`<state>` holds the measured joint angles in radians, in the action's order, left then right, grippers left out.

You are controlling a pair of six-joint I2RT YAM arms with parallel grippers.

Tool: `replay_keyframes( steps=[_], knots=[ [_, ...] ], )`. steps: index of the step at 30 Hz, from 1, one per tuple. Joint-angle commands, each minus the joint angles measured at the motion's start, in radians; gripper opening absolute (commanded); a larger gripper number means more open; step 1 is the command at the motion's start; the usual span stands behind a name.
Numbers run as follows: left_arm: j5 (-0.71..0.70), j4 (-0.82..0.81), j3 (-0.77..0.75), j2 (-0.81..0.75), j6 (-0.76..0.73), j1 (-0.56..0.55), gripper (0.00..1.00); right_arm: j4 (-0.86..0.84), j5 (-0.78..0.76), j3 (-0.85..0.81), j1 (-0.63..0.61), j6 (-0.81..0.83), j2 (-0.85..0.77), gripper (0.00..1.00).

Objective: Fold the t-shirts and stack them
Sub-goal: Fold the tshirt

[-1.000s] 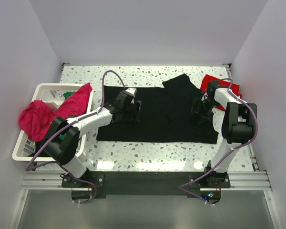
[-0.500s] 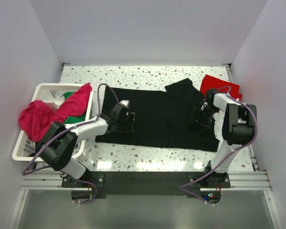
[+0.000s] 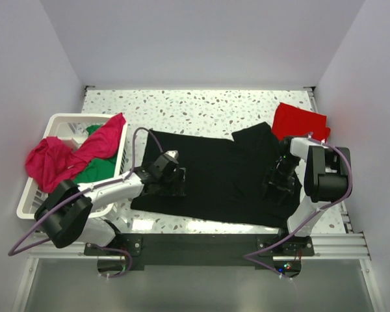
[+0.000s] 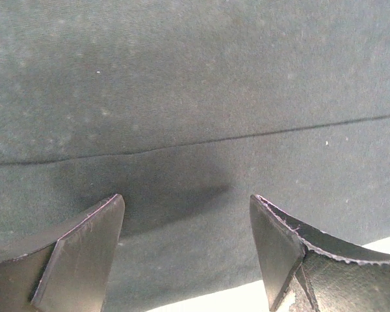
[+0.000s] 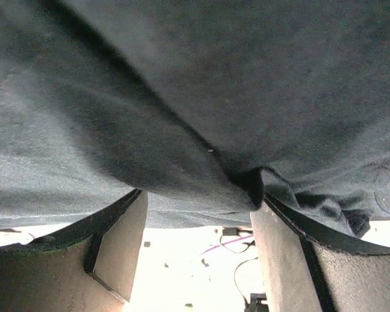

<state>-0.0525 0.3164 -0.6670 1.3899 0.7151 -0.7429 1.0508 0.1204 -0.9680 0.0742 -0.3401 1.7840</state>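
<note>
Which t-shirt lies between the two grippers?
The black t-shirt, spread on the table; the red one lies far right, the pink one and green one in the basket.

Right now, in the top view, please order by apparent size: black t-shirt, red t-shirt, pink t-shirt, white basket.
1. black t-shirt, clearly largest
2. white basket
3. pink t-shirt
4. red t-shirt, smallest

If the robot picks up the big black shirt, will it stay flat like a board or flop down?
Probably flop: the black t-shirt is thin cloth that bunches and sags in folds in the right wrist view. It likely feels light, lying flat against the table. Pushed, it would probably wrinkle or slide, not roll.
</note>
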Motion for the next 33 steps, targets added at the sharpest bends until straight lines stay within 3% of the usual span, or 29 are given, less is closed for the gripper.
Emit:
replay_keyframes(
  steps=[1,5,11,15,21,26,33],
  knots=[
    [0.040,0.159,-0.003,-0.017,0.024,-0.012,0.83,0.041,-0.077,-0.003,0.006,-0.011,-0.040,0.68],
    [0.003,0.246,-0.127,-0.032,-0.015,-0.012,0.84,0.098,-0.051,-0.083,0.006,-0.016,-0.074,0.68],
    [-0.093,0.323,-0.419,0.046,-0.132,0.029,0.91,0.183,0.027,-0.435,0.006,0.010,-0.054,0.68],
    [-0.064,0.283,-0.523,0.138,-0.192,0.149,0.90,0.129,0.021,-0.751,0.006,0.007,0.070,0.68],
    [0.019,0.161,-0.634,0.234,-0.227,0.280,0.89,-0.061,0.071,-1.046,0.006,-0.023,0.348,0.62],
    [0.048,0.144,-0.726,0.319,-0.203,0.300,0.89,-0.228,0.078,-1.140,0.006,-0.037,0.515,0.53],
    [0.048,0.138,-0.738,0.333,-0.194,0.318,0.88,-0.386,0.035,-1.153,0.006,-0.004,0.572,0.52]
  ],
)
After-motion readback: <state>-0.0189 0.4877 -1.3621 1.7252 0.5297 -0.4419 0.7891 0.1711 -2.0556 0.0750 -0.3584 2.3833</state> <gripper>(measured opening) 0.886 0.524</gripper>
